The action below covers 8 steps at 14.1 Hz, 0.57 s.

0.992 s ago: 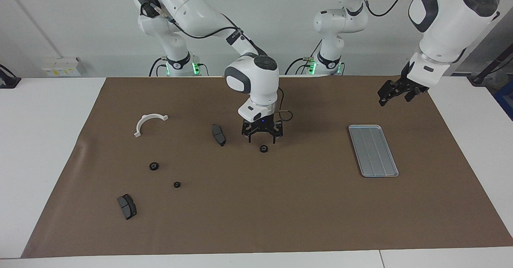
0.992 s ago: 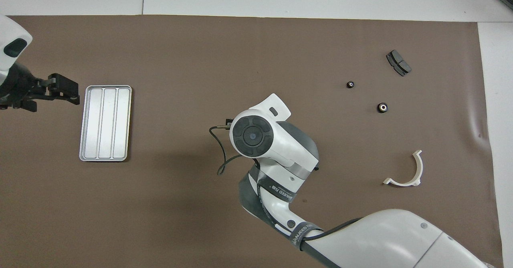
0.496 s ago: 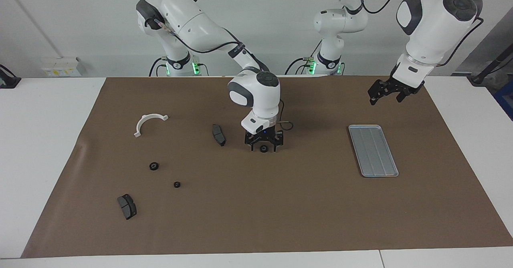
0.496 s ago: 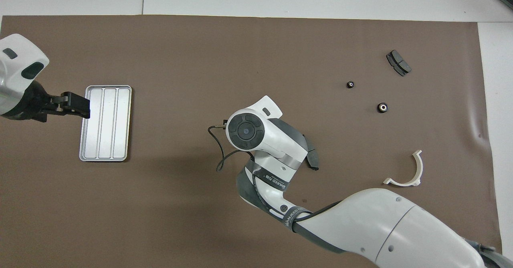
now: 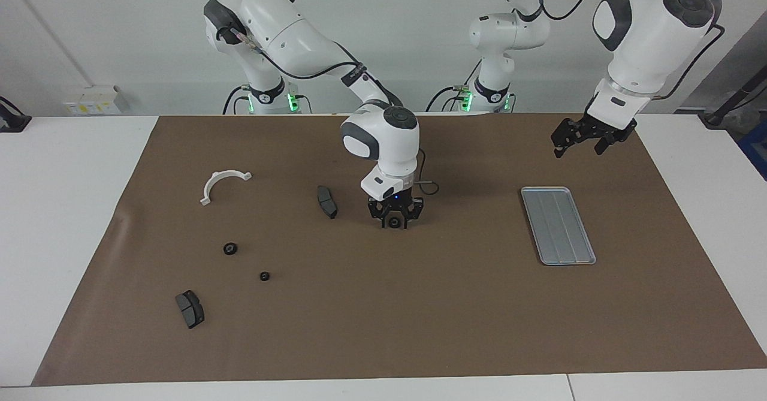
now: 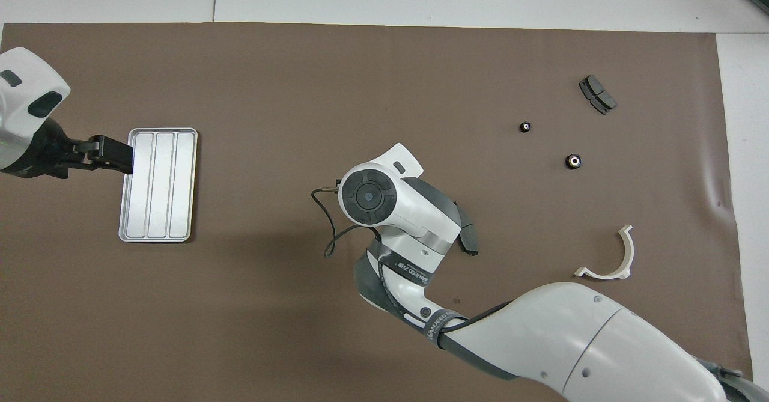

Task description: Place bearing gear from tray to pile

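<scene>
The silver-grey tray (image 5: pixel 558 225) lies on the brown mat toward the left arm's end and holds nothing; it also shows in the overhead view (image 6: pixel 158 184). A small black bearing gear (image 5: pixel 394 223) sits on the mat at mid-table. My right gripper (image 5: pixel 394 220) is down at the mat with its fingers part open around that gear. In the overhead view my right wrist (image 6: pixel 375 201) hides the gripper and the gear. My left gripper (image 5: pixel 578 145) is open and empty, raised over the tray's outer edge (image 6: pixel 113 153).
The pile is scattered toward the right arm's end: a white bracket (image 5: pixel 223 184), a brake pad (image 5: pixel 327 201) beside my right gripper, a second pad (image 5: pixel 190 308), and two small black gears (image 5: pixel 229 249) (image 5: pixel 264 276).
My right gripper came down over the gear at mid-table and its fingers began to close around it. My left gripper shifted a little toward the tray's edge and stayed raised.
</scene>
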Motion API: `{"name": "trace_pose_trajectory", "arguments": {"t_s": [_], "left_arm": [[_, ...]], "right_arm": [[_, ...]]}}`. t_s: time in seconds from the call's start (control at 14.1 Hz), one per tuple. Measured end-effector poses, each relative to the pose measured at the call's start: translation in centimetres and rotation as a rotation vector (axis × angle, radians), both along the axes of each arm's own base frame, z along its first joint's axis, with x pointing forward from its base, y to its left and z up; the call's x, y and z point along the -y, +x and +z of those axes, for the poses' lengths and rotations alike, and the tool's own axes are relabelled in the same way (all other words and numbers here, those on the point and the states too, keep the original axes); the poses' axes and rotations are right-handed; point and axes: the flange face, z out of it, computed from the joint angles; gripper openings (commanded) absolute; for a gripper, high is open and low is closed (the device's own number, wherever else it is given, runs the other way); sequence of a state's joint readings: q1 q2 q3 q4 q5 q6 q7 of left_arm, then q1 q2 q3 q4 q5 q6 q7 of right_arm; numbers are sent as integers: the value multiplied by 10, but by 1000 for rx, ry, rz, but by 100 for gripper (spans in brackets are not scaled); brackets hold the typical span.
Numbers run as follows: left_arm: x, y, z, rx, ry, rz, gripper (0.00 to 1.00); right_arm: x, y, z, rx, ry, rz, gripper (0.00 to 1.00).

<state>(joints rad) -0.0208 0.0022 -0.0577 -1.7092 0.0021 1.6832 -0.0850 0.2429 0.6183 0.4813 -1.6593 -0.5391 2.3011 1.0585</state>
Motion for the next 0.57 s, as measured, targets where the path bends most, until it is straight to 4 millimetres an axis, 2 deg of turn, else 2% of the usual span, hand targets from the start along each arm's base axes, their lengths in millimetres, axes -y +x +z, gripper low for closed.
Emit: {"name": "trace_pose_trajectory", "arguments": {"t_s": [0.57], "left_arm": [[-5, 0, 1, 3, 0, 9, 100]], "right_arm": [[-4, -5, -5, -13, -3, 8, 55]]}}
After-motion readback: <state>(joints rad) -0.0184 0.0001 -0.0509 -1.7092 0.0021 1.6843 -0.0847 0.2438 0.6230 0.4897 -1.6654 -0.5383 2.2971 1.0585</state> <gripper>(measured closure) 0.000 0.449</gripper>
